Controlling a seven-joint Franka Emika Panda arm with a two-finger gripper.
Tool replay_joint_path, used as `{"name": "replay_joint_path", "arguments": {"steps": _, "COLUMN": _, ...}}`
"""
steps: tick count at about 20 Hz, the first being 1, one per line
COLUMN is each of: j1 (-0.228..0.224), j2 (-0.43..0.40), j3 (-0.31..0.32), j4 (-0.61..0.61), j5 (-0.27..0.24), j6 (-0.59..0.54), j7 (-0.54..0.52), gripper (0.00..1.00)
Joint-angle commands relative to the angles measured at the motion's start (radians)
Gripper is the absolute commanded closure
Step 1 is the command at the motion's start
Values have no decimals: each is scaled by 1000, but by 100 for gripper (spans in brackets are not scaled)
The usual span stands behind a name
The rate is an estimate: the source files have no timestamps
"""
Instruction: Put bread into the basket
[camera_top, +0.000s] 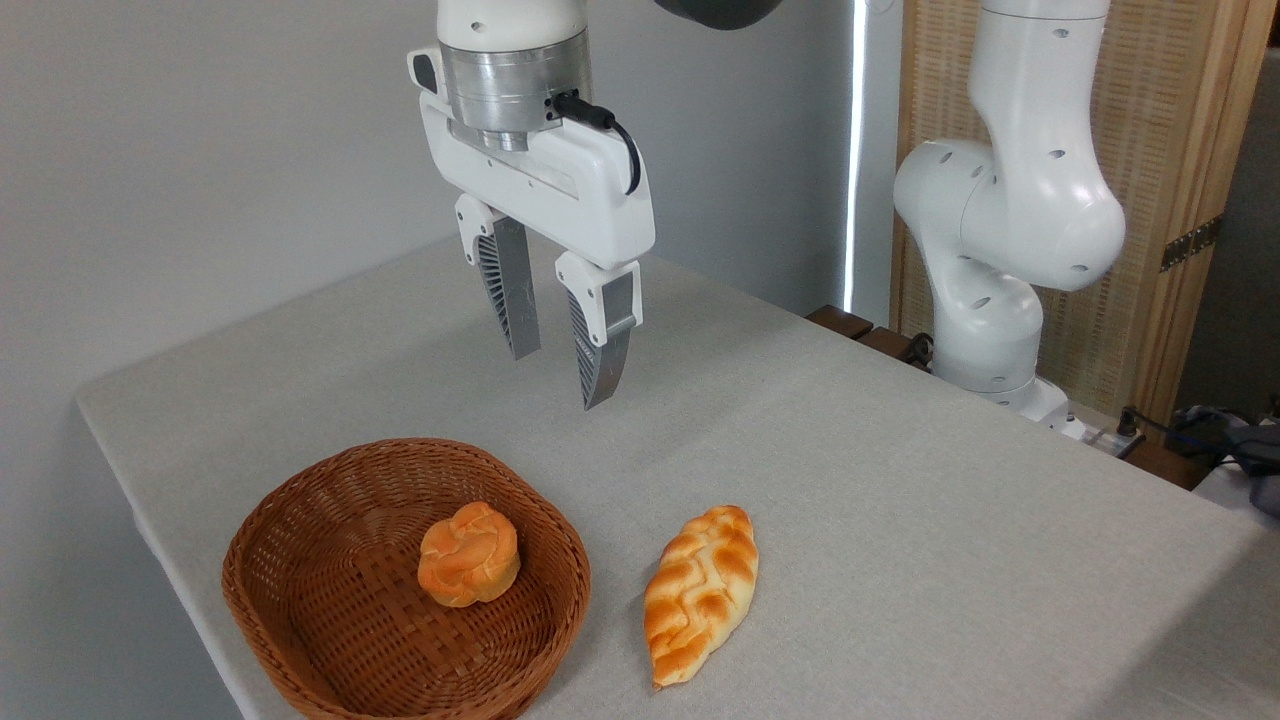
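From the fixed camera, the gripper (560, 375) hangs in the air above the table (850, 480), its 2 ribbed fingers (512, 295) pointing down with a clear gap between them and nothing held. The bread (700, 592), a golden-orange braided loaf with pointed ends, lies flat on the grey cloth of the table just to the right of the basket (300, 610), close to its rim but not touching it. The basket is a brown woven oval sitting near the table's front left corner, and 1 small round bun (468, 555) rests inside it toward the right side. The white arm's base (1000, 260) stands at the table's far right edge.
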Motion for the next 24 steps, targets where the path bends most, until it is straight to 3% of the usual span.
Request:
{"name": "replay_joint_path", "arguments": {"steps": 1, "j1": -8, "j2": -2, "j3": 7, "j4": 12, "j5": 14, "j6": -30, "j7": -13, "gripper": 0}}
{"name": "replay_joint_path", "arguments": {"steps": 24, "j1": -7, "j2": -4, "j3": 11, "j4": 26, "j5": 14, "j6": -30, "j7": -1, "gripper": 0}}
